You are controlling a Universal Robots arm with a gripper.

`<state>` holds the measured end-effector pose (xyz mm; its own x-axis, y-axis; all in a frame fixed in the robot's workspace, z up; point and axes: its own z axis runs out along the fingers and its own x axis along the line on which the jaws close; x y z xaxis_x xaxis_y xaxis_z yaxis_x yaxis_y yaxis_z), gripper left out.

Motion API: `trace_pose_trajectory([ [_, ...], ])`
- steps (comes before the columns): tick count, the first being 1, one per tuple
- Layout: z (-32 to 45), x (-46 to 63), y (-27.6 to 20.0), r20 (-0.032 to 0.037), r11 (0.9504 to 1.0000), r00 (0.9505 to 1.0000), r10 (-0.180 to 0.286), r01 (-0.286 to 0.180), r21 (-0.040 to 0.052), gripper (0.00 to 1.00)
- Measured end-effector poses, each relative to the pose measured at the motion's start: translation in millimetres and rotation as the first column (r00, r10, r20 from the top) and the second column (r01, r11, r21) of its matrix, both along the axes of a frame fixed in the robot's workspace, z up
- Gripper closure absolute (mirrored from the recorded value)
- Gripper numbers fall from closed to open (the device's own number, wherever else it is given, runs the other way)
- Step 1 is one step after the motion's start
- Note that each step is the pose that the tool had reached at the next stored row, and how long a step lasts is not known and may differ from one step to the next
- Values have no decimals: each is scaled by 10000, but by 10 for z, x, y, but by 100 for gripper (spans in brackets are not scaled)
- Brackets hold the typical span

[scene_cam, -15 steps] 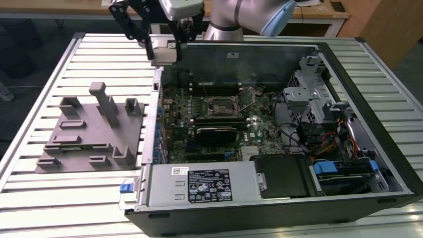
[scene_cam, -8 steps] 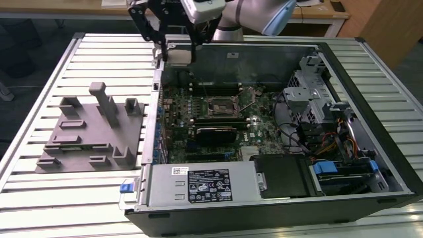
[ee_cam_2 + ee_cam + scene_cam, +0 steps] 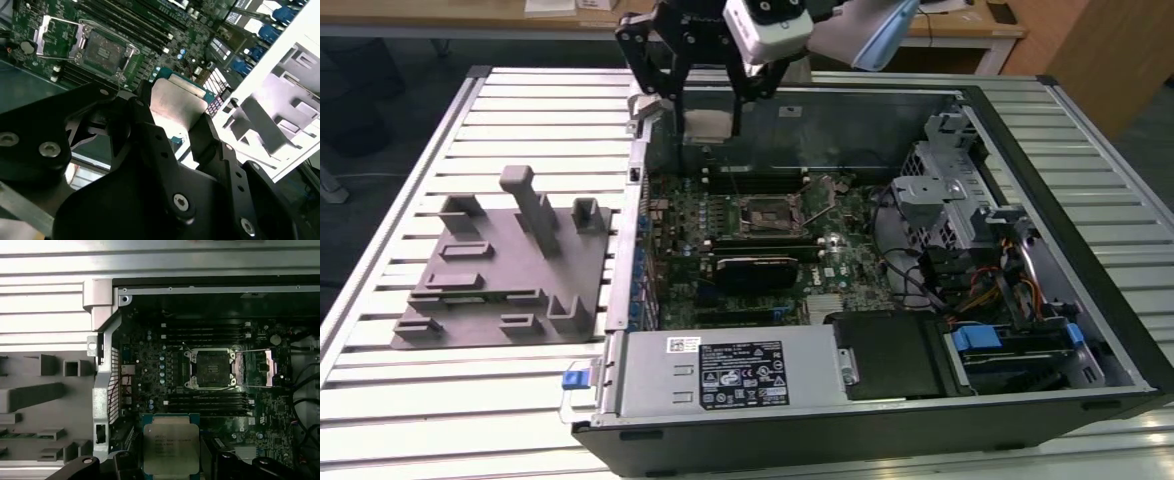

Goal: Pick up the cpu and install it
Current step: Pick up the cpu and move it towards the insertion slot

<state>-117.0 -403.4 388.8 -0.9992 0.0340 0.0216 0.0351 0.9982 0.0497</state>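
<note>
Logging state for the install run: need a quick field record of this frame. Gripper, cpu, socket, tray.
gripper: shut on the cpu, over the open computer case
cpu: held by two opposite edges, metal top visible in the first wrist view, not yet seated
cpu socket: empty, retention frame swung open
grey tray: on the slatted table, at the exterior view's left of the case

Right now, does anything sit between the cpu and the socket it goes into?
Nothing visible does. The gripper holds the cpu above the open case; the socket lies bare, its metal cover swung aside, with open air between them.
</note>
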Motion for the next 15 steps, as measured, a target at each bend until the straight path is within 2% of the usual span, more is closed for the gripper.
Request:
trace_pose_trajectory([
  [7, -127, 176, 9, -40, 10000, 10000, 1, -1, 0, 46],
  [15, -274, 311, 34, -58, 10000, 10000, 1, -1, 2, 46],
])
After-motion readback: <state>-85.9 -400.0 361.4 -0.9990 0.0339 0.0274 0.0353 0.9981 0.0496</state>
